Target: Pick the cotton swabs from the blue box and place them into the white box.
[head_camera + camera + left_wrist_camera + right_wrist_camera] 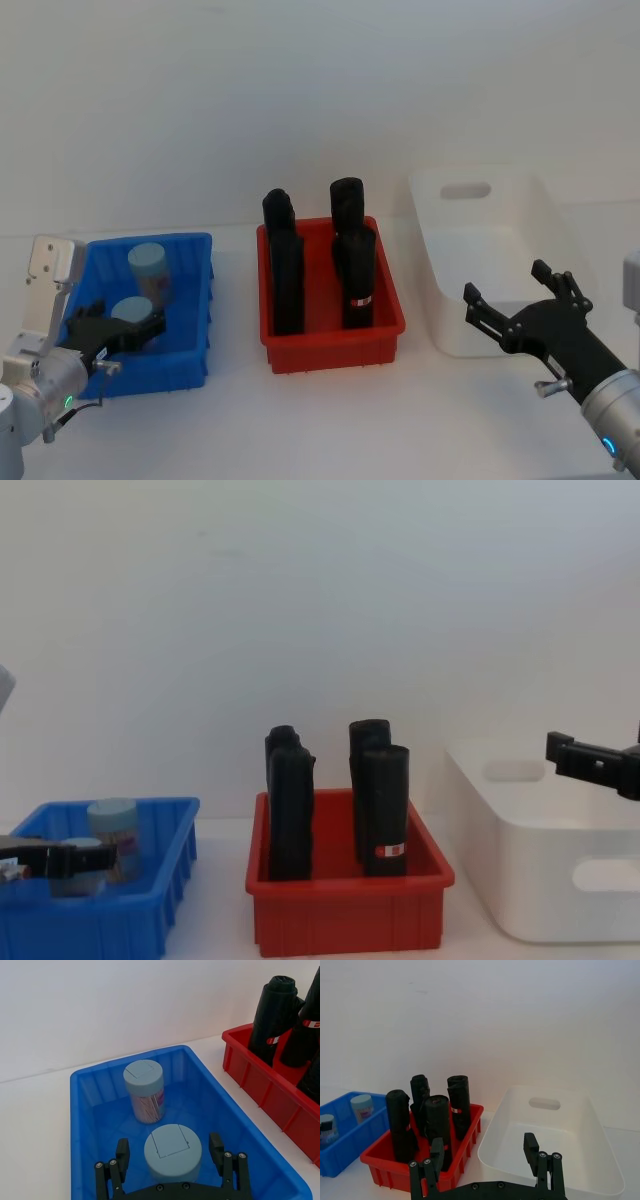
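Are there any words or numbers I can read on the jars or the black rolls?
None can be read.
Cotton swab jars: label print too blurred to read.
Black cylinders: red-and-white bands, print too small to read.
Blue box, red bin, white box: no markings visible.

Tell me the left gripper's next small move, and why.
Probably close the left gripper on the near jar: its open fingers sit either side of the lid in the blue box, gaps showing. The right gripper hovers open by the white box.
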